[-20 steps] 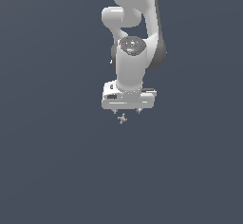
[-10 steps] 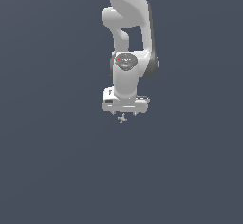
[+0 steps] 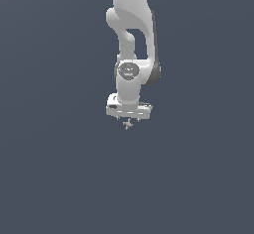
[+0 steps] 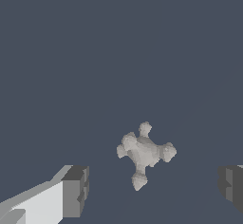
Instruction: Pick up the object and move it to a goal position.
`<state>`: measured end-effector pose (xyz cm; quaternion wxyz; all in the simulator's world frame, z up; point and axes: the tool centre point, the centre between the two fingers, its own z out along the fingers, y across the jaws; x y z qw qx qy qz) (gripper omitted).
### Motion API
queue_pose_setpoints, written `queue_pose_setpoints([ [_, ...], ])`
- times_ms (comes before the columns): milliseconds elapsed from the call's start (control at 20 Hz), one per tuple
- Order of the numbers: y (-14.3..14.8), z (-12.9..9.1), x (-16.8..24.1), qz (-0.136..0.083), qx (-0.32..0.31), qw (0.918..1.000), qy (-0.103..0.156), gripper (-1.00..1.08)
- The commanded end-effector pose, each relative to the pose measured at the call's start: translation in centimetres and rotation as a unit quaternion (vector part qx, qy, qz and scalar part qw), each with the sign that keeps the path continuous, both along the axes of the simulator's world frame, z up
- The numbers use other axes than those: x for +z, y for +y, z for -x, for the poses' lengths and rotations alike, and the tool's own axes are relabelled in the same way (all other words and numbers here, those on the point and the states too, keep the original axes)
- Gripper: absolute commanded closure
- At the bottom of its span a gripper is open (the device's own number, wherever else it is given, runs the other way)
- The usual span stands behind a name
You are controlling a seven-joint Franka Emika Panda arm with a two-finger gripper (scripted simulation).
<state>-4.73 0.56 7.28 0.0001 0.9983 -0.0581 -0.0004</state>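
The object (image 3: 128, 124) is a tiny pale grey jack-shaped piece with short prongs, lying on the dark grey floor. The white gripper (image 3: 129, 119) hangs straight above it, just clear of it. In the wrist view the object (image 4: 144, 153) lies between the two dark finger pads (image 4: 76, 190), which stand wide apart on either side. The gripper (image 4: 154, 190) is open and holds nothing.
The white arm (image 3: 131, 39) rises from the gripper to the top of the exterior view. A plain dark grey floor (image 3: 59, 168) lies all around.
The arm has swung and lowered a little, keeping the gripper over the object. The object has not moved.
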Motion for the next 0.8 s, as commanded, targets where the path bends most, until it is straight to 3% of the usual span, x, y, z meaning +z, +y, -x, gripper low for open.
queue_pose_setpoints([
  [0, 0.0, 0.0, 0.0, 0.0, 0.0, 1.0, 0.0, -0.92],
  [750, 0.0, 0.2, -4.9, 0.0, -0.001, 1.0, 0.0, -0.92],
])
